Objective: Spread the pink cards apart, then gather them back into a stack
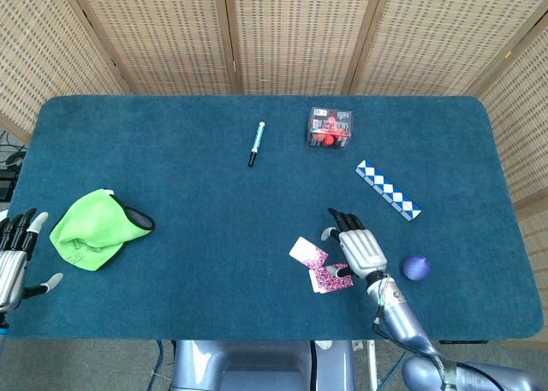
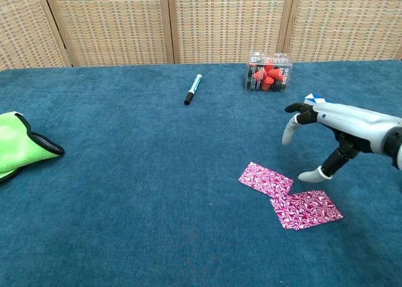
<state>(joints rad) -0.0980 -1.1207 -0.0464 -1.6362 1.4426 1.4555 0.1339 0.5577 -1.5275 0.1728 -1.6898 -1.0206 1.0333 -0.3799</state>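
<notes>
Two pink patterned cards lie on the blue table near its front right. One card [image 2: 266, 178] [image 1: 306, 251] lies to the left. The other card [image 2: 306, 208] [image 1: 326, 278] lies closer to the front edge, just touching the first at a corner. My right hand [image 2: 333, 133] [image 1: 358, 249] hovers above and to the right of them, fingers spread, holding nothing. My left hand [image 1: 12, 258] rests open at the far left edge of the head view.
A green cloth [image 1: 94, 228] lies at the left. Further back are a marker pen [image 1: 256, 143], a clear box of red pieces [image 1: 330, 127] and a blue-and-white folding strip [image 1: 388, 190]. A purple ball [image 1: 415, 267] sits right of my right hand.
</notes>
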